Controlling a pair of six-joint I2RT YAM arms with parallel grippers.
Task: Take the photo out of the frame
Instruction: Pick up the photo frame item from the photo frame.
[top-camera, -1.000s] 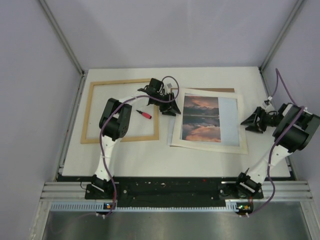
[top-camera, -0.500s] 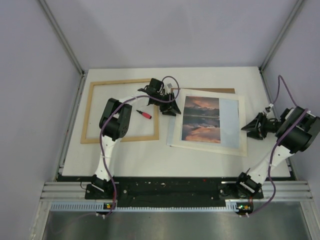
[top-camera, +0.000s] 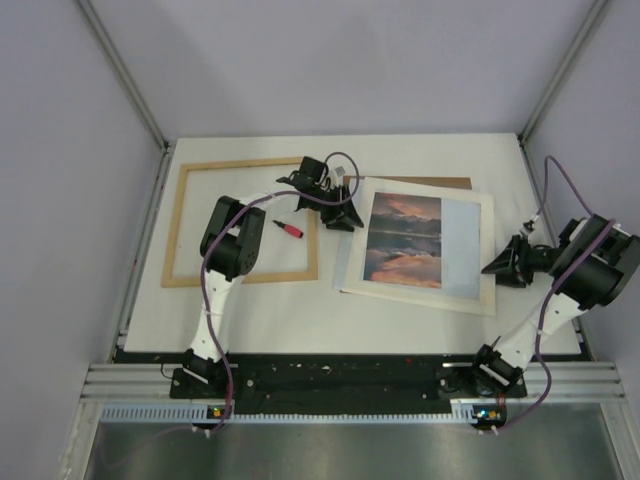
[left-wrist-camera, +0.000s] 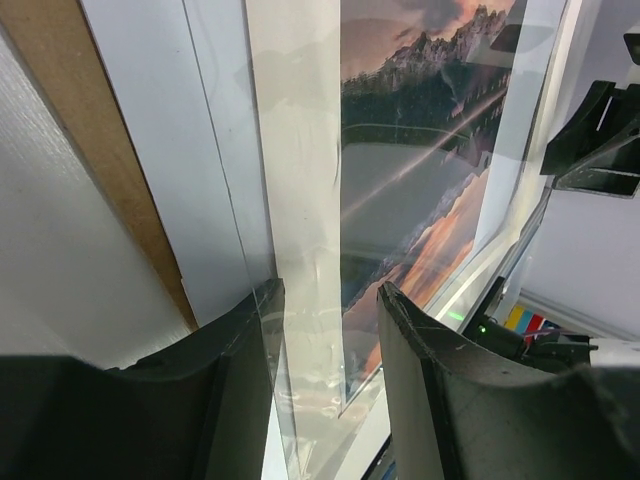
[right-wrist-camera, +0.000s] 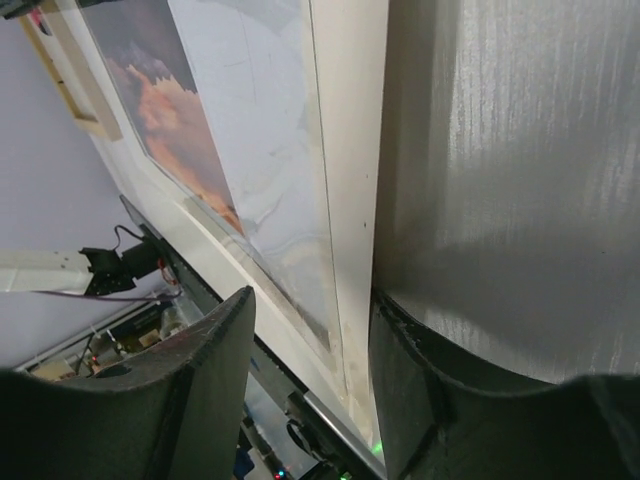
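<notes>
two grippers work opposite edges of the frame (top-camera: 489, 262). the left gripper (top-camera: 337, 217) sits at its left side, jaws partly apart to either side of the pale rim strip, though whether they pinch it cannot be told. the right gripper (top-camera: 492, 268) is at the right rim, jaws partly open and closing on it. the step in hand looks like getting purchase on the frame's edges so the photo (top-camera: 403, 240) can be freed. next, one side likely needs pinning while the sheet is slid or lifted clear without creasing. the photo lies flat inside the pale rim, centre-right on the table (top-camera: 400, 330). it is a white sheet with an orange-and-blue mountain sunset, under what seems a glossy clear layer, and a brown backing board (top-camera: 445, 181) peeks out behind
</notes>
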